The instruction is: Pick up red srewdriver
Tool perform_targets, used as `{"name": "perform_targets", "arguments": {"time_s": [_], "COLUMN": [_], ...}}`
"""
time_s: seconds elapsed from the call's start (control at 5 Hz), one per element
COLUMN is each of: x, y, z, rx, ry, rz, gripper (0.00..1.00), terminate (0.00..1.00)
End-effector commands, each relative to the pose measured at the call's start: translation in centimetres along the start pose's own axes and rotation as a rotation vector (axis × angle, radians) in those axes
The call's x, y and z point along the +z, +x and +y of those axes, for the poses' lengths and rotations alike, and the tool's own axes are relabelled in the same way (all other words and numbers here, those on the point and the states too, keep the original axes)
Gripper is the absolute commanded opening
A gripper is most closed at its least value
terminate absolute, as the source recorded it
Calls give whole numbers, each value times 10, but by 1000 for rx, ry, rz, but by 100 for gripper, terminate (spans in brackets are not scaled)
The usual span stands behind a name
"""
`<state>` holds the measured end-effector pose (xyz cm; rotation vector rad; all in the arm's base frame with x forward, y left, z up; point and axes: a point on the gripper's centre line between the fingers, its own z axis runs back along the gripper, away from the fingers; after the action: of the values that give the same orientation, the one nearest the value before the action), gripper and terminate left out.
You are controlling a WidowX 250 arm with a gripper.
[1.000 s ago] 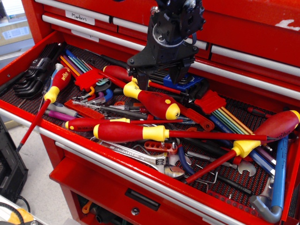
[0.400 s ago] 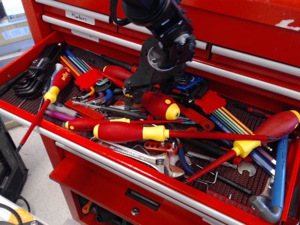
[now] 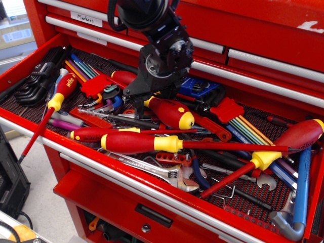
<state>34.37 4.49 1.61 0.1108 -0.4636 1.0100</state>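
We judged the step in hand to be the closing-in on the red screwdriver [image 3: 171,112], with the lift not yet begun. The gripper [image 3: 137,100] sat low over the open drawer [image 3: 30,61], its black body covering the shaft end of the tool. The fat red handle with its round yellow cap lay on top of the pile near the drawer's middle, running out from the gripper toward four o'clock, cap end farthest from it. The fingertips seemed to be down at the yellow collar, but the gripper's own housing hid them, so we could not tell how wide the jaws stood or whether they already pinched anything.

The next move, as we saw it, called for a firm squeeze across the collar or the thick part of the handle, then a straight rise. A long red screwdriver [image 3: 147,143] lay just at six o'clock of the handle, and a red hex-key holder [image 3: 226,110] at three o'clock, so a slanted pull could drag neighbours along.
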Motion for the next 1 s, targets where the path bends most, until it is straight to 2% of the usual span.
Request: {"name": "perform_targets", "arguments": {"time_s": [0.0, 0.2, 0.4, 0.6, 0.8], "x": [-13, -15, -14, 3, 34], "y": [2, -1, -4, 1, 17], "z": [-2, -2, -3, 0, 4], "rx": [28, 31, 51, 54, 39], "ry": [-52, -47, -25, 18, 101], "rz": [22, 70, 101, 46, 0], "gripper": [100, 100, 0, 0, 0], "terminate": [0, 0, 0, 0, 0]}}
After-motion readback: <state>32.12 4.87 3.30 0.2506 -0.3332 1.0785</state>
